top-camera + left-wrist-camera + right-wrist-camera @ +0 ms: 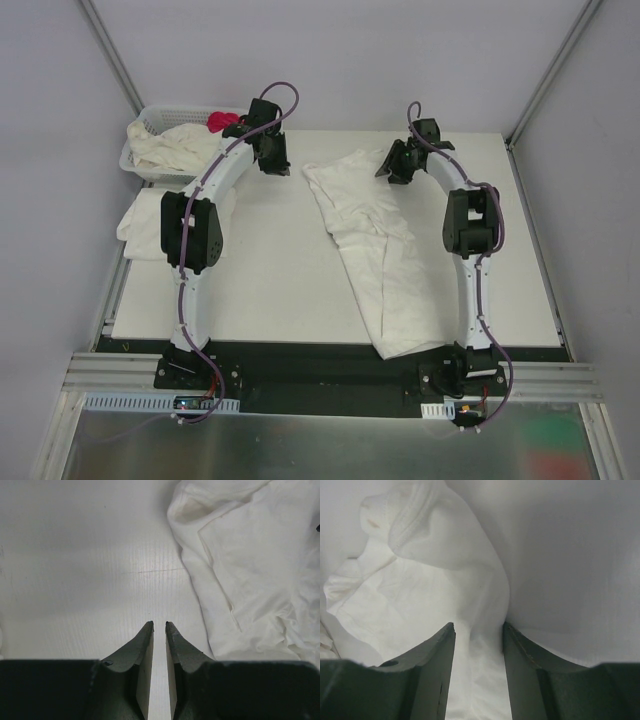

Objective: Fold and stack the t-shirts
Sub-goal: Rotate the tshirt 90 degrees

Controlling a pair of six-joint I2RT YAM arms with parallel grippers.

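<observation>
Right fingers [479, 626] fill the foreground of their wrist view, closing on a raised, bunched fold of the shirt [435, 580] that runs up between them. Beneath everything is the white desk [270, 280]. On it the shirt [380, 260] trails from those fingers back toward the arm bases as one long, crumpled strip, doubled on itself rather than spread. Past the left arm, on the side away from the right fingers, a pile [135, 225] of white cloth sits at the desk's edge. Beyond it is the basket [133, 160], which holds a heap [180, 148] of more shirts and a pink cloth [217, 121] at its far end. Left fingers [159, 623] hang over bare desk, all but together with only a thin slit between them, and hold nothing. The shirt's free far corner [185, 510] lies just beside them, toward the right fingers. The step looks like spreading the shirt flat before any fold. To do it well, the left fingers should part, drop onto that near corner and pinch the hem alone, not the layers under it. Then both sets should lift evenly and draw apart until the far edge is taut. After that they should lay the cloth down slowly so the creased middle smooths out and does not bunch again.
</observation>
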